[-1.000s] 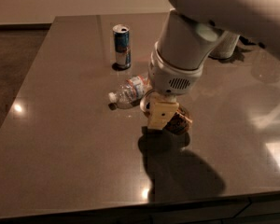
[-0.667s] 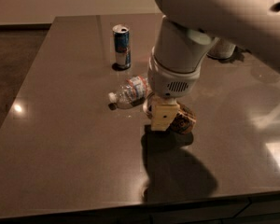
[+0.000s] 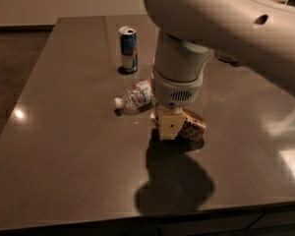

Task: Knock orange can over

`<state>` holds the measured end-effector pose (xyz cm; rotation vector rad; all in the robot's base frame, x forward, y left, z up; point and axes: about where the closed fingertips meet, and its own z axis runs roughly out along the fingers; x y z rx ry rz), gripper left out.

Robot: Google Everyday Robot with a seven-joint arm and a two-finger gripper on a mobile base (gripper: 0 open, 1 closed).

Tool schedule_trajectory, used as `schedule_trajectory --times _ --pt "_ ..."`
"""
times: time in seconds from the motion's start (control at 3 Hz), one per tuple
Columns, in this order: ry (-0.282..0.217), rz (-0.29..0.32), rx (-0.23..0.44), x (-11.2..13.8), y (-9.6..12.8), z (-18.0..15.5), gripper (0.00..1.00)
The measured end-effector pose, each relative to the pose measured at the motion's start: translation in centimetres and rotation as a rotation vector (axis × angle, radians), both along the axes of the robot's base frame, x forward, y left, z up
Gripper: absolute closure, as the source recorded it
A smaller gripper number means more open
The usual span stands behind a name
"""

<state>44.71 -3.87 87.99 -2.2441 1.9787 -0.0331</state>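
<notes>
The orange can [image 3: 193,127] has an orange-brown body with dark lettering. It sits low on the dark table [image 3: 64,146], leaning or lying on its side. Its left part is hidden behind my gripper. My gripper [image 3: 168,126] hangs straight down from the big white arm [image 3: 179,68] at the table's middle. Its cream tip is a little above the table surface, pressed against the can's left side.
A clear plastic bottle [image 3: 135,98] lies on its side just left of and behind the gripper. A taller slim blue-and-silver can [image 3: 128,48] stands upright further back. The table's front edge runs close below the arm's shadow [image 3: 174,181].
The arm's upper part has swung further over the table and fills more of the view. The gripper has sunk slightly. The orange can stays at its right side.
</notes>
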Motion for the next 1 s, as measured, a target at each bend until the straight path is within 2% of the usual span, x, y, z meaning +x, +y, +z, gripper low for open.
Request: schedule_trajectory --times 0.33,0.67,1.0 --pt "0.006 0.011 -0.02 0.1 0.25 -0.64 0.15" --pt "0.019 0.028 -0.039 0.06 0.46 -1.34 0.0" --pt "0.019 0.028 -0.039 0.06 0.46 -1.34 0.0"
